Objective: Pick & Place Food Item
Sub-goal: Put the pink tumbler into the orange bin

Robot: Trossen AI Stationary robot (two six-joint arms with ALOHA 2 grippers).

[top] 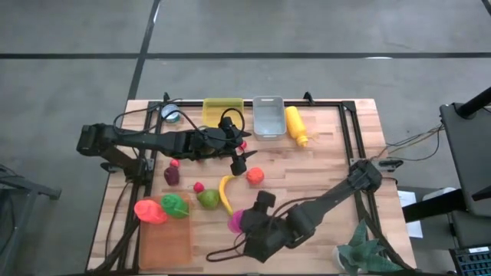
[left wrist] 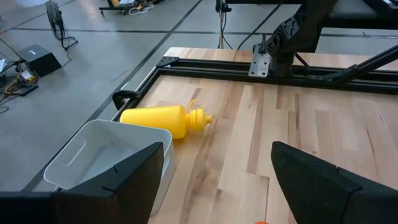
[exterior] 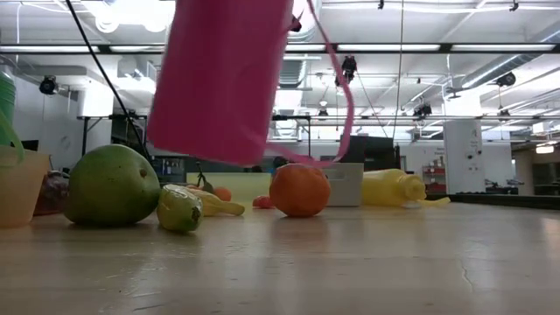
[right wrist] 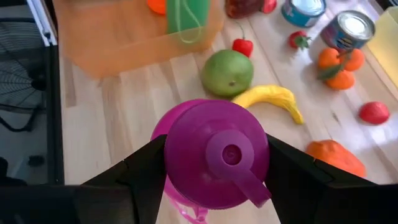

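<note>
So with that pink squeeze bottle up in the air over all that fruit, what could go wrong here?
The right tool grips the pink squeeze bottle only by its sides, and the low view shows it off the table; if it slips, it could land on the banana or green fruit close by. Its loose strap dangles and might snag. The left tool, open over the bare wood near the yellow bottle, holds nothing.

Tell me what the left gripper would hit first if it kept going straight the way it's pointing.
Probably nothing on the table: ahead of the open left gripper is bare wood. The yellow plastic squeeze bottle lies off to one side; depth is uncertain.
</note>
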